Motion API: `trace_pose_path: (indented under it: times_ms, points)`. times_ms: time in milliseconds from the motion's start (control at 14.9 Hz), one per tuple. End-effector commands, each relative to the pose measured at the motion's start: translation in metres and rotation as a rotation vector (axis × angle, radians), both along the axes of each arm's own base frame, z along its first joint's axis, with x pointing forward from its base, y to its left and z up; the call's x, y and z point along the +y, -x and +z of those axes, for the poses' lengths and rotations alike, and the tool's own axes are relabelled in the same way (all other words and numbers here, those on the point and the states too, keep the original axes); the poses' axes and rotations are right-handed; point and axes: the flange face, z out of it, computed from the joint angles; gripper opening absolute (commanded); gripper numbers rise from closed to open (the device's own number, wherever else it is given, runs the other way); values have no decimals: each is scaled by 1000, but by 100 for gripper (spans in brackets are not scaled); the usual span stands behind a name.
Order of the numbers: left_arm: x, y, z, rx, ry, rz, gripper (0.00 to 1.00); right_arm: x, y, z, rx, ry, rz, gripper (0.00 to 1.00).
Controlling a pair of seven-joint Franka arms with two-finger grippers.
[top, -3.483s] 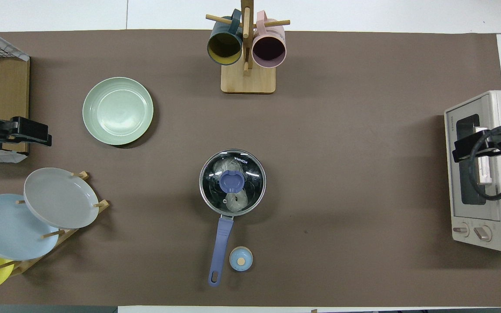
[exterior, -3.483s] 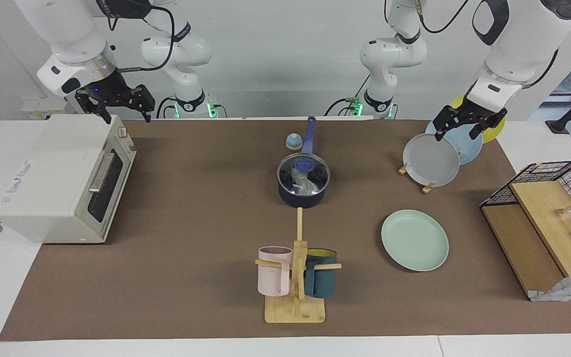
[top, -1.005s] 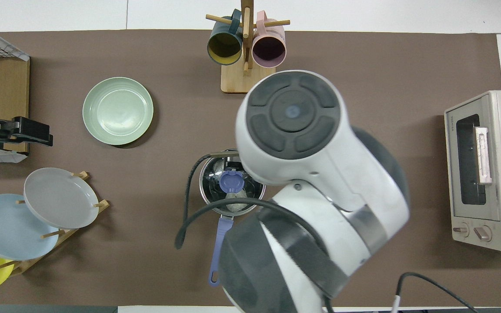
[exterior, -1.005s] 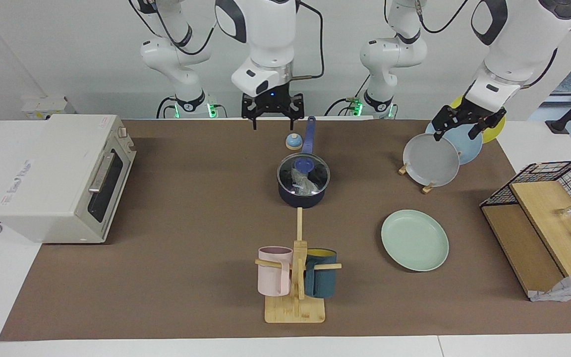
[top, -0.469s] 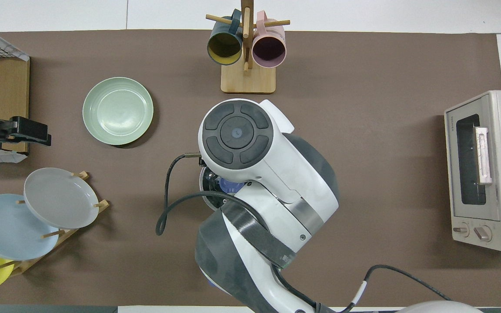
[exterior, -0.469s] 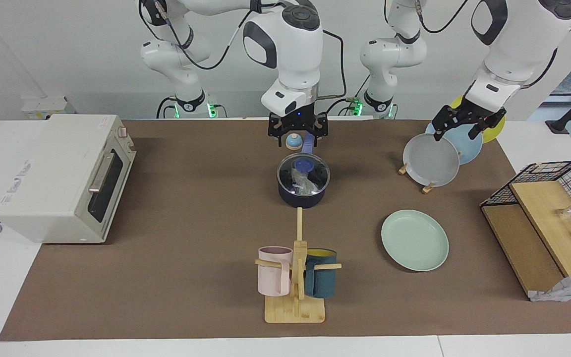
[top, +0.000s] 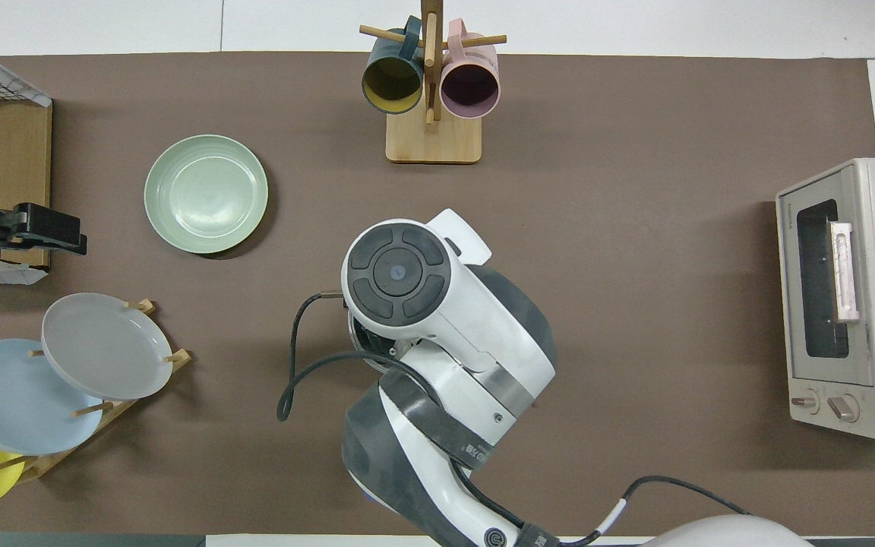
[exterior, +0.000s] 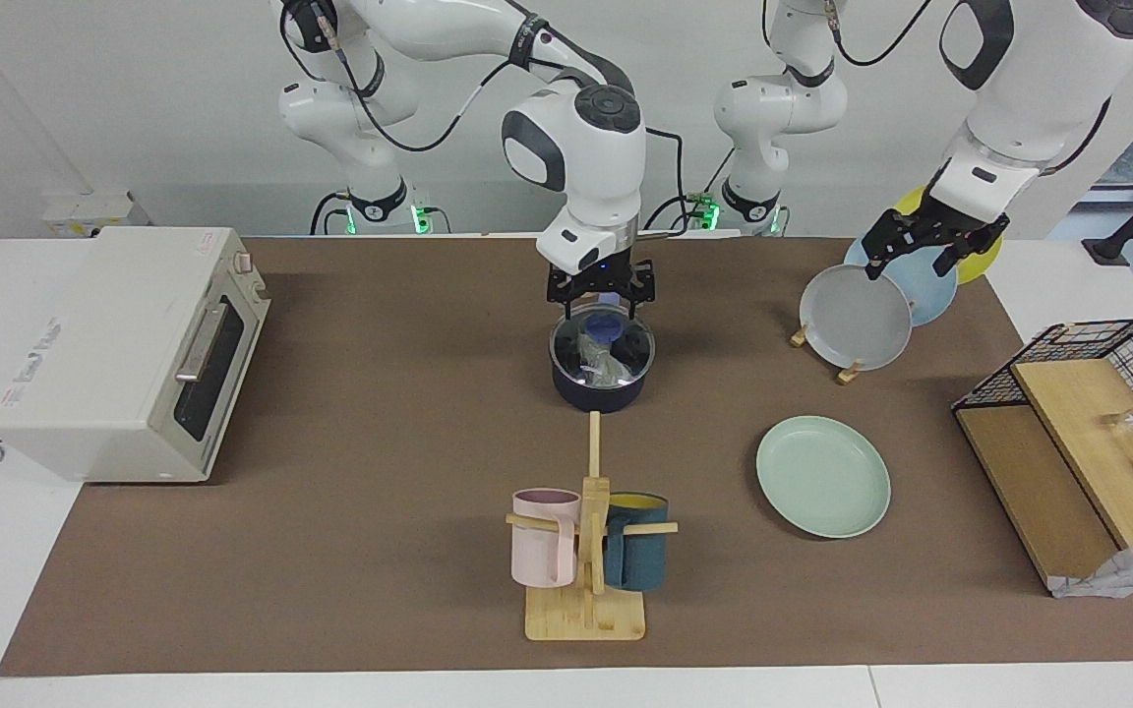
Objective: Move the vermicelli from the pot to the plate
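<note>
Brown matting covers the desk (exterior: 350,551), with white wall at the robots' end. Centre: the pot (exterior: 598,391), a dark saucepan under a glass lid (exterior: 626,349) with a blue knob (exterior: 604,325). Through the glass shows the vermicelli (exterior: 598,366), a whitish wrapped bundle resting inside the pot. The right end effector (exterior: 598,294), fingers spread wide and empty, hangs just over the knob; whether it touches the lid cannot be told, since in the overhead view the arm covers the pot. The left end effector (exterior: 930,248), also wide and empty, waits over the plate rack (exterior: 852,372). The plate (exterior: 823,476), pale green and bare, lies flat toward the left arm's end of the desk, farther from the robots than the pot.

Step in hand, by judgement: uncovering the pot. The next move calls for lowering onto the knob, closing, and lifting the lid straight up. The pot's long axis probably runs along its handle, now hidden by the end effector, pointing toward the robots.
</note>
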Motion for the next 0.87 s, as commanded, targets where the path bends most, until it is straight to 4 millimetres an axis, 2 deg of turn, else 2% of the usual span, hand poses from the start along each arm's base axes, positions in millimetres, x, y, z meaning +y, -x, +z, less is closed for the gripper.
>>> trace_pose_path:
  times_ms: [0, 335, 804]
  points:
    - [5, 3, 4, -15, -14, 4, 100, 5, 9, -15, -15, 18, -14, 100]
    - [5, 4, 3, -6, -14, 8, 100, 1, 20, -40, -19, 33, 0, 100]
    - [2, 4, 4, -15, -13, 8, 100, 0, 16, -50, -20, 36, 12, 100]
